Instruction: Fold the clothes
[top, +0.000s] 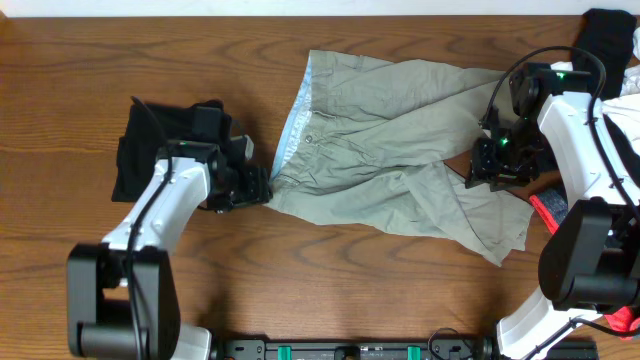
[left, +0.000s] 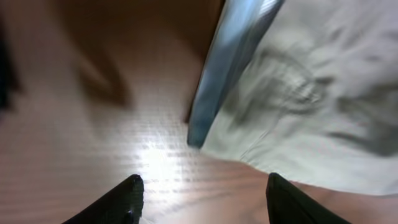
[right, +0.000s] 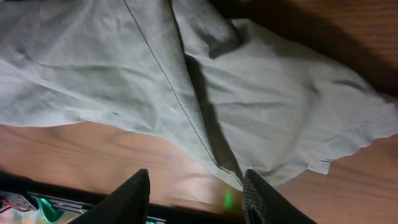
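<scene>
Hovering over the wooden table (top: 60, 90), the left gripper (left: 202, 202) has its fingers apart and empty. We see the blue-lined waistband (left: 230, 68) of the khaki shorts (top: 390, 130) just ahead of the tips, its lower corner lying forward between them. We find the right gripper (right: 196, 196) spread too, clamping nothing, with a shorts leg lying directly ahead and its hem corner ahead to the right. Behind the left gripper, beside its arm, sits a black garment (top: 150, 150). A second black garment (top: 608, 35) and a coral-pink piece (top: 548, 212) lie near the right arm, the pink one just beside the leg's hem.
</scene>
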